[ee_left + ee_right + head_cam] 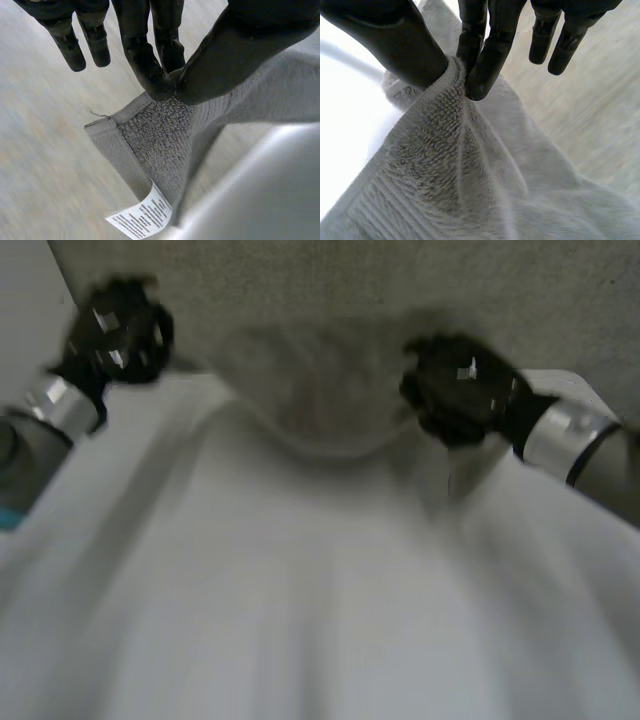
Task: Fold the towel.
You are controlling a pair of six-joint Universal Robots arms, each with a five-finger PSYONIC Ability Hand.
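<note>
- The left hand (115,332) is reaching up and away from the camera in the head view, at the end of the left arm (60,405).
- The right hand (460,388) is doing the same on the other side, at the end of the right arm (570,440), and is sitting a little lower than the left.
- The towel (320,410) is hanging between the two hands. Its lower edge is sagging in a curve in the middle, and the white table is spreading toward the camera in long, soft shadows.
- In the left wrist view, the left hand (240,55) is pinching the towel (160,135) close to a corner. The thumb and two fingers (150,70) are pressing together on the hemmed edge, while the other fingers are pointing straight and touching nothing.
- A white printed label (142,217) is sticking out from the towel's edge, below that pinched corner.
- In the right wrist view, the right hand (395,40) is clamping on the towel (460,165) at its thick hem. The thumb is pushing against two fingers (490,60) with the cloth bunching between them.
- The remaining fingers of the right hand are staying straight and clear of the cloth.
- From that grip the grey, looped cloth is falling away below the palm in creases.
</note>
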